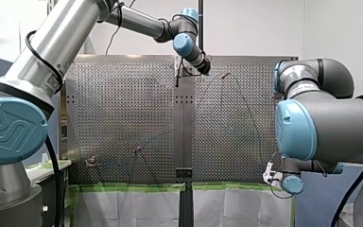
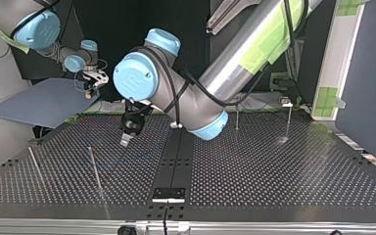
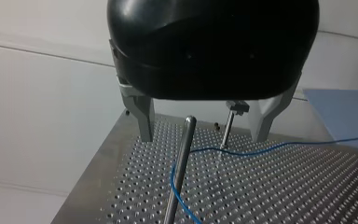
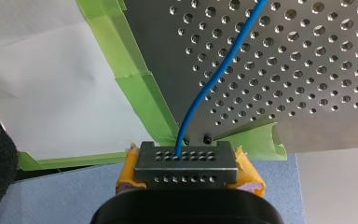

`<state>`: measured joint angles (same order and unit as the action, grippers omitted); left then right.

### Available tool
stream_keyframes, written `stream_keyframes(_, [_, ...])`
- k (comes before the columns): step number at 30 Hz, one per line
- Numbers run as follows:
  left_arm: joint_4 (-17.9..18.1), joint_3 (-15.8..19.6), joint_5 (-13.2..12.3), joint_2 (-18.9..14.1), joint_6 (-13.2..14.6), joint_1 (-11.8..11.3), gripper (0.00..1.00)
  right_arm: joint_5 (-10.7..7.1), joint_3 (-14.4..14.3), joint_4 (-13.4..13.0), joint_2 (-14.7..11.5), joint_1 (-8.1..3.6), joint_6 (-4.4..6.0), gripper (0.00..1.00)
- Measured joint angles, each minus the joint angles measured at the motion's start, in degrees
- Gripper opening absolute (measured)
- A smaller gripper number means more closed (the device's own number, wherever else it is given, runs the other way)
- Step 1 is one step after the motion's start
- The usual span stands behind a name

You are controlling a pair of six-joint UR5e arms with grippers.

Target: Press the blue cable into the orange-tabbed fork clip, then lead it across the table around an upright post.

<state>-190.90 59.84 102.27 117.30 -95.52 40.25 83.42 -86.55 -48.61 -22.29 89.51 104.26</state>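
Clamped on the blue cable (image 4: 214, 79) at the counter's (image 1: 123, 118) 4 o'clock edge, front view, with my right gripper's (image 4: 186, 161) yellow-padded fingers (image 4: 127, 170); farther off, toward 12 o'clock, hanging from my outstretched left arm (image 1: 137, 21) with my left gripper's (image 3: 203, 135) metal fingers (image 3: 142, 116) spread wide, empty, facing an upright post (image 3: 179, 172) at the cable's bend.

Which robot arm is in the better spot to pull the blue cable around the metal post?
Probably my left. Its black gripper hangs open with the upright metal post ahead of its fingers, the thin blue cable curving past it. My right gripper is shut on the cable, beyond the perforated table's edge.
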Motion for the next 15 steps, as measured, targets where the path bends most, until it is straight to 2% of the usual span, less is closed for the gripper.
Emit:
stream_keyframes(9, [-0.10, 0.00, 4.46, -0.02, 0.01, 0.03, 1.00, 0.00, -0.01, 0.00, 0.00, 0.01, 0.00, 0.00])
stream_keyframes(15, [-0.10, -0.01, 5.45, -0.01, 0.08, 0.03, 1.00, 0.00, 0.00, 0.00, 0.00, 0.00, -0.06, 0.00])
